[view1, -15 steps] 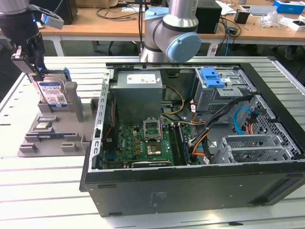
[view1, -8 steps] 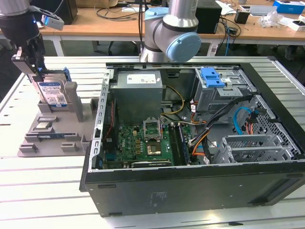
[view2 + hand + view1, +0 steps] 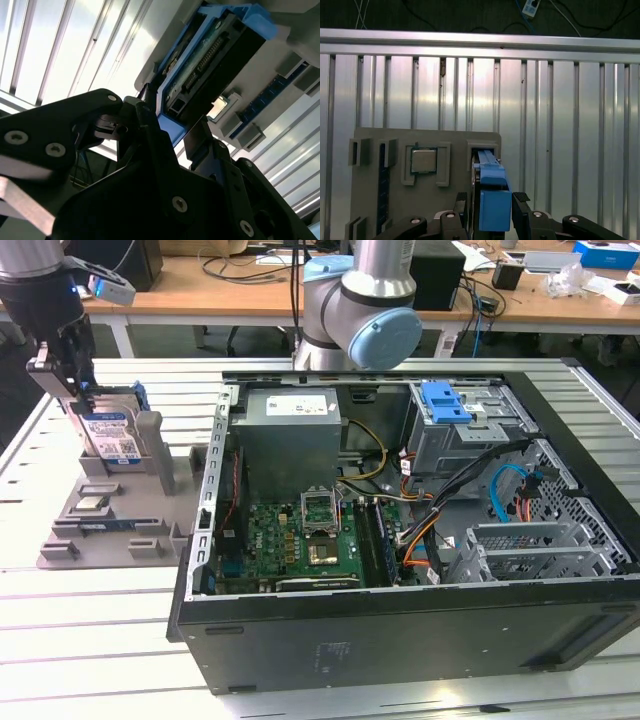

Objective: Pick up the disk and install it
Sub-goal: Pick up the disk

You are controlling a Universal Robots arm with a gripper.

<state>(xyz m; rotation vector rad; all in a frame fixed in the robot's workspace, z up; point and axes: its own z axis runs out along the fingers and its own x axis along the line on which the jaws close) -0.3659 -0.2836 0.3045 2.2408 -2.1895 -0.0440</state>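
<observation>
About to pinch disk (image 3: 108, 432) edges between jaws

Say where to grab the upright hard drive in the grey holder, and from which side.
Likely grip the blue-bracketed silver rectangular hard drive by its free top edge, across its thin width, from above: it stands on edge, lower part slotted in the grey plastic holder.

Your exterior view looks down from high over the near edge of the table (image 3: 80, 640), across the open computer case (image 3: 400, 640), with the grey holder (image 3: 100, 530) at the exterior view's left. Your first wrist view looks straight down from close above that holder and the disk (image 3: 492, 200) standing in it. Your second wrist view sits closer still, beside the gripper (image 3: 172, 125), facing the disk's connector edge; all three share the disk.
</observation>
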